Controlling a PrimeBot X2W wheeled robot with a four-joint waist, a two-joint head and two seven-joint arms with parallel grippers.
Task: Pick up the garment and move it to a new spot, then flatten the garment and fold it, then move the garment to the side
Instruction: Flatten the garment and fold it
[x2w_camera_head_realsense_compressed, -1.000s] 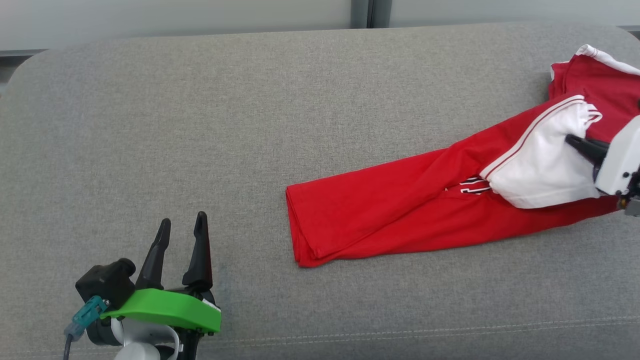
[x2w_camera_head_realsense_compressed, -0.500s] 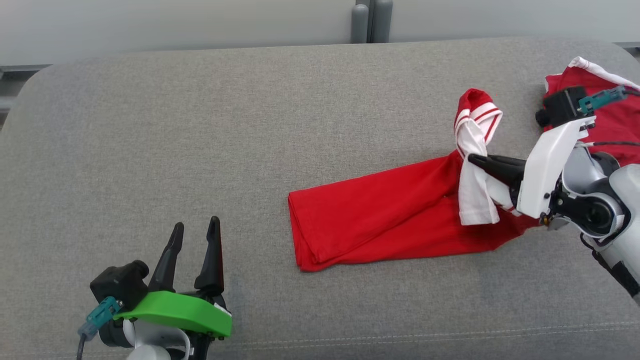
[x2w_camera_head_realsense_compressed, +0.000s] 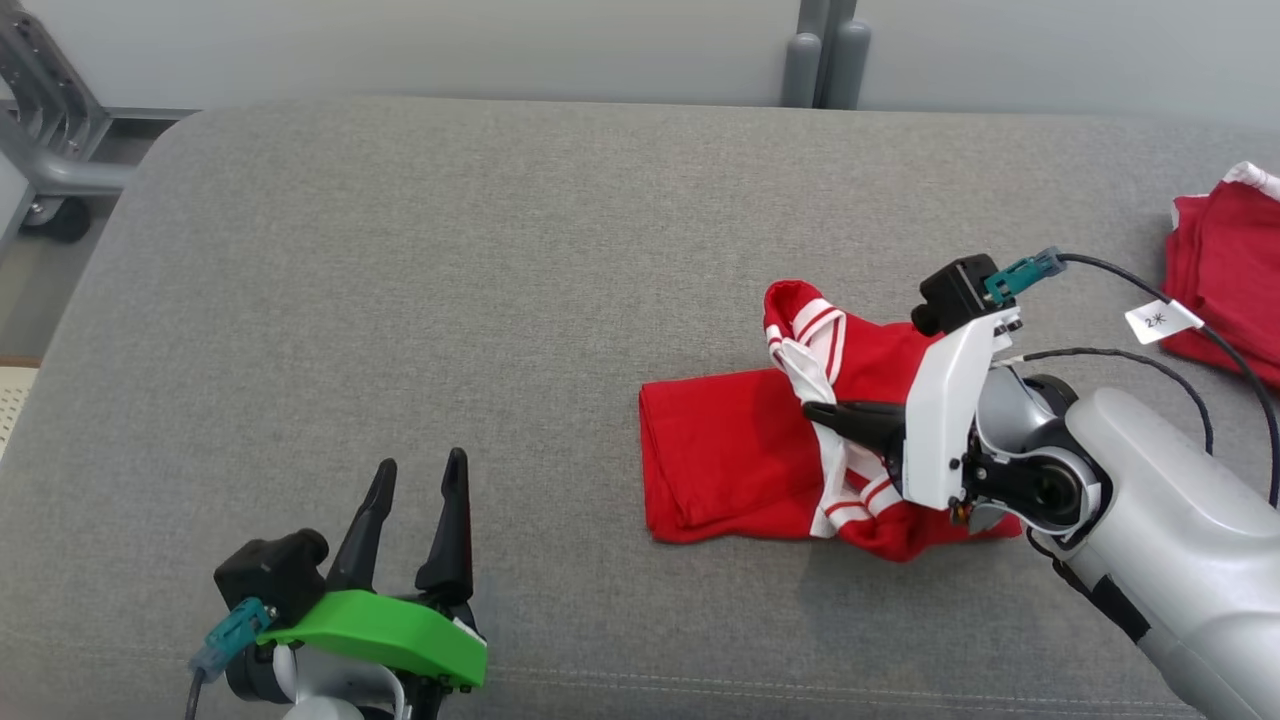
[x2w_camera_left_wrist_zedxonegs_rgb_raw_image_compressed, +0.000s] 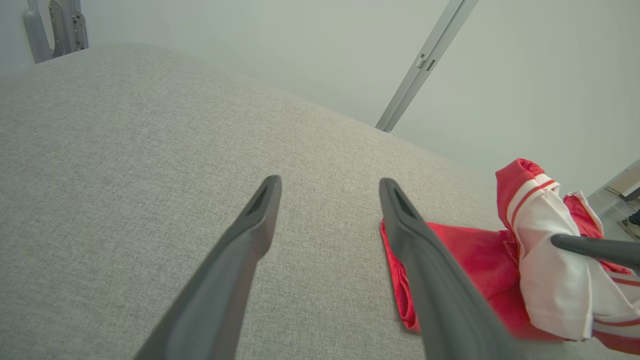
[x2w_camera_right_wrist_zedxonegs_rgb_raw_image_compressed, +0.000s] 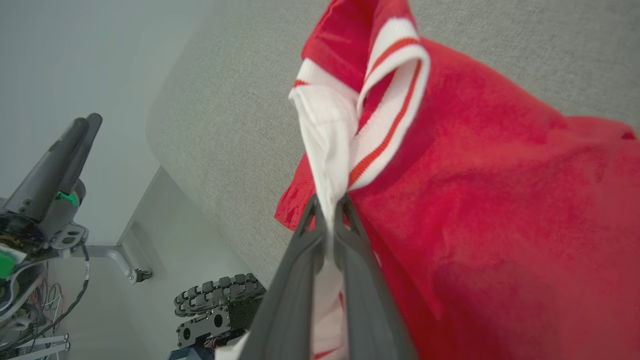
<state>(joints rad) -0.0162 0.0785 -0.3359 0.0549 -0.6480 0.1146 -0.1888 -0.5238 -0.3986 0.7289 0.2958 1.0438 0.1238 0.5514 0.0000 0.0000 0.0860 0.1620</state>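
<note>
Two claws, doing very different things: the right claw is pinched tight on the white ribbed, red-striped trim of the red garment, lifting that end into a soft crumpled peak; the rest lies as a flat folded rectangle on the grey woven cushion, right of centre; in the right wrist view thin white cloth is squeezed between long dark tapered fingers. The left claw has its fingers spread wide, holding nothing, at the cushion's near left, well apart from the garment; another red cloth lies at the right edge.
</note>
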